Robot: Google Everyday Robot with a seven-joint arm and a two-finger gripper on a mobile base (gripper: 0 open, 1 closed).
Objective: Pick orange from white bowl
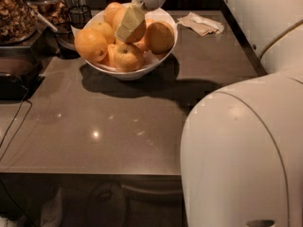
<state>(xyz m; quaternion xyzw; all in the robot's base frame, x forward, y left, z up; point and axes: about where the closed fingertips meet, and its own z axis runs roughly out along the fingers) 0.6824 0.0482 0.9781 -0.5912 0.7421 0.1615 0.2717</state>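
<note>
— What's on the far left?

— A glass jar (14, 13) of brown, nutty-looking bits in the back corner. Below it a dark cable (12, 122) trails across the grey tabletop (118, 126).

— And the white bowl?

— The white bowl (125, 74) stands on the tabletop towards the back, left of centre, heaped with oranges (90, 44). One sits at the left rim, a smaller fruit is at the front, and a large one leans on the right rim.

— Where is the gripper?

— The gripper (127, 30) comes down from the top edge into the bowl. Its pale yellow end lies against the middle orange (141, 32), which touches its neighbours.

— Has it got hold of it?

— I cannot tell whether it is clenched or released. Only its near side shows.

— And to the right?

— A crumpled napkin (201, 23) lies on the tabletop near the bowl but apart from it. The robot's thick white arm (241, 150) fills the right side, closest to the camera.
</note>
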